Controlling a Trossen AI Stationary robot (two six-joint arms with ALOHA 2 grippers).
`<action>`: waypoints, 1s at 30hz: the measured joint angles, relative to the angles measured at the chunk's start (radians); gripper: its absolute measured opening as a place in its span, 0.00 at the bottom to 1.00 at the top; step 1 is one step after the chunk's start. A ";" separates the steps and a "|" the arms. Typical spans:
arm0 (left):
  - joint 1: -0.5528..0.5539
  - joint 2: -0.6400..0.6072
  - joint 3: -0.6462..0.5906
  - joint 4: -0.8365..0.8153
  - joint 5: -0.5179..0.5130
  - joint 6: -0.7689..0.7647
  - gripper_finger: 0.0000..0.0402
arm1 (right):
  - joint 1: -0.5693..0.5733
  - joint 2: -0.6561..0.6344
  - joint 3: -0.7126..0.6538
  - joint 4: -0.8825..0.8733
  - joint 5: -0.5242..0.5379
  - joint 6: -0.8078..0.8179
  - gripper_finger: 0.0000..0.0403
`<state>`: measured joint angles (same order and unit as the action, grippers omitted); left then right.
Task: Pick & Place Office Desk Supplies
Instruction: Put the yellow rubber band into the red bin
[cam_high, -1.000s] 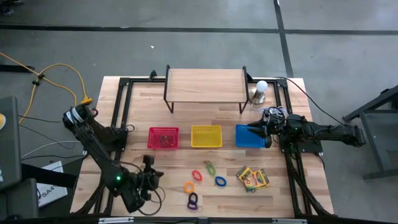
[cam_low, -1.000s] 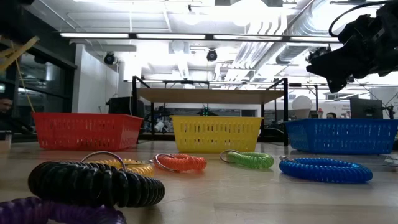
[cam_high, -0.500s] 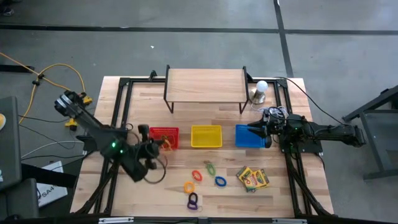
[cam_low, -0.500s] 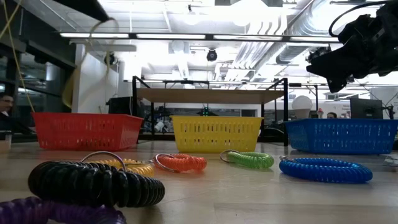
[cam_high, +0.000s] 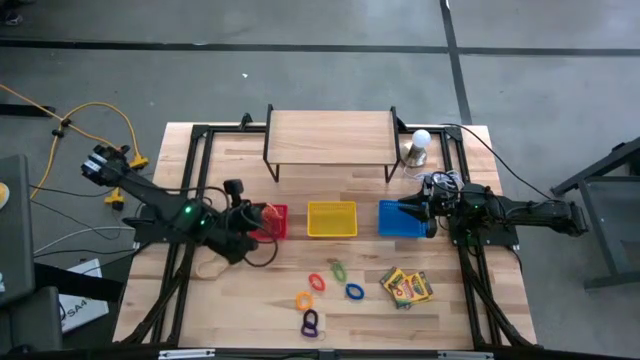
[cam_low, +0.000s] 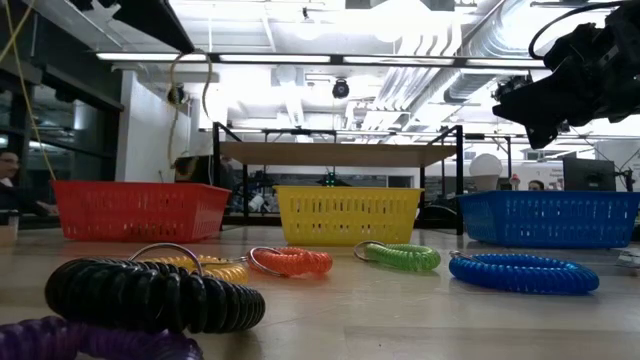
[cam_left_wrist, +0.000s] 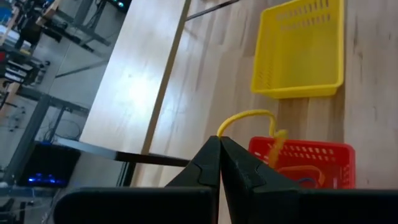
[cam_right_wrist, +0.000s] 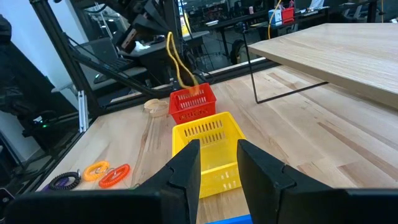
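My left gripper (cam_high: 262, 214) hovers over the left edge of the red basket (cam_high: 268, 224), shut on a yellow-tan rubber band (cam_left_wrist: 249, 114). The right wrist view shows the band (cam_right_wrist: 177, 62) dangling above that basket (cam_right_wrist: 193, 102). My right gripper (cam_right_wrist: 217, 158) is open and waits above the blue basket (cam_high: 398, 222). Coiled rings lie flat on the near table: orange (cam_high: 317, 283), green (cam_high: 339, 270), blue (cam_high: 354, 291), yellow-orange (cam_high: 304, 300) and purple with black (cam_high: 310, 322). The crayon boxes (cam_high: 406, 287) lie flat to the right of them. My left gripper pinches the rubber band between its two fingertips (cam_left_wrist: 211, 155), at one point of the loop (cam_left_wrist: 221, 129). The fingers come from the table's left, slanting slightly down. The band is lifted clear, arcs out from the tips and hangs slack over the red basket.
The yellow basket (cam_high: 332, 219) stands between the red and blue ones. Behind them stands a wooden riser shelf (cam_high: 330, 138), with a white bulb (cam_high: 421, 140) and white wire (cam_high: 440, 182) at the far right. A tan band (cam_right_wrist: 155, 106) lies left of the red basket.
My left gripper has risen from the near left of the table and travelled toward the far edge, carrying the rubber band. It now stands over the red basket, with the band hanging below it. It has stayed shut.
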<state>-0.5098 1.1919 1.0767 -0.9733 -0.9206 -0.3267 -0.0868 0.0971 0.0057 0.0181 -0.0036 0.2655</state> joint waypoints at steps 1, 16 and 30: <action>0.007 0.000 0.000 0.000 0.014 0.000 0.00 | 0.000 0.000 0.000 0.000 0.000 0.000 0.23; 0.077 0.077 -0.082 -0.022 0.187 -0.089 0.00 | 0.000 0.000 0.000 0.000 0.000 0.000 0.23; 0.077 0.131 -0.093 -0.021 0.244 -0.108 0.00 | 0.000 0.000 0.000 0.000 0.000 0.000 0.23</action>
<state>-0.4328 1.3231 0.9840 -0.9947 -0.6769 -0.4343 -0.0870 0.0973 0.0057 0.0181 -0.0034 0.2657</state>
